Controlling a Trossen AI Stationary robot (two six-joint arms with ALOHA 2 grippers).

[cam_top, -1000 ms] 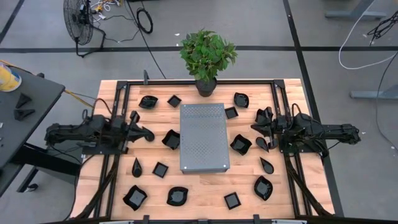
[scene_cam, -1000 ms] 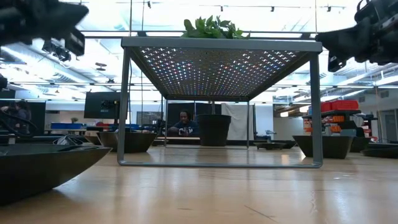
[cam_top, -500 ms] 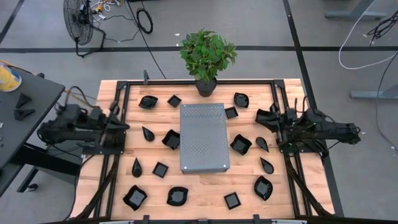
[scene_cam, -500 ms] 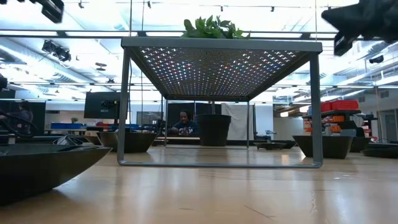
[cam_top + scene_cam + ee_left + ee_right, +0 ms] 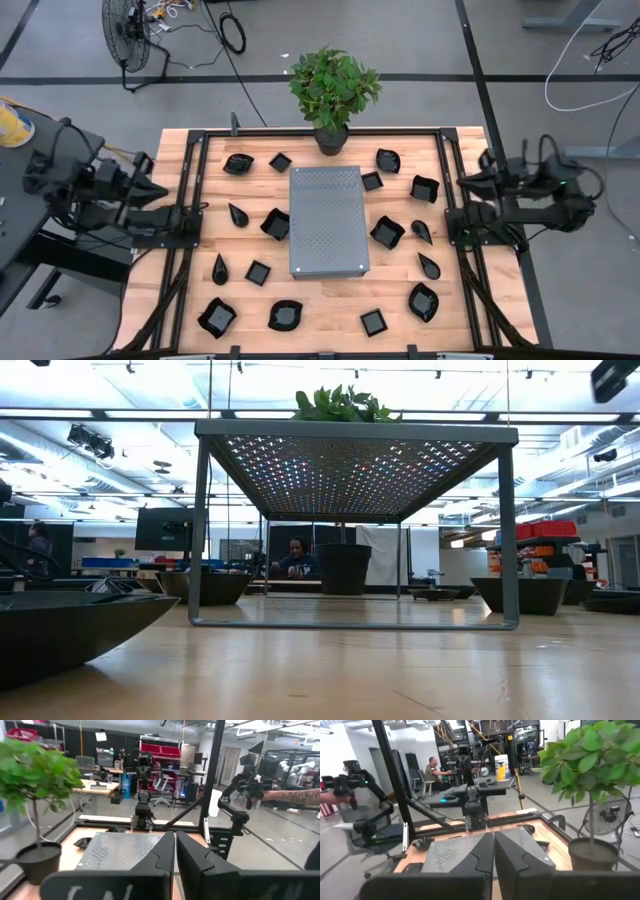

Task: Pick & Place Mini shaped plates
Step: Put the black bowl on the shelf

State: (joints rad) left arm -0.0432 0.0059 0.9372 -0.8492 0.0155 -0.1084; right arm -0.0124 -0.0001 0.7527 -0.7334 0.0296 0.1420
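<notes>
Overhead: mini shaped plates [image 5: 387, 232] empty, ringing grey slab [image 5: 328, 221].

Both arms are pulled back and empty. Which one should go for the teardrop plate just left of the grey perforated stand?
Left, probably: the teardrop plate lies on its side of the stand, nearer the left gripper than the right gripper.

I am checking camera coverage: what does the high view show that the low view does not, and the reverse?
Only the high view shows both arms pulled back off the table's sides, left end effector and right end effector, and the full spread of small glossy black plates on the wooden table. Only the low view shows the room behind, with a seated person. Both show the grey perforated metal stand and the green potted plant.
</notes>
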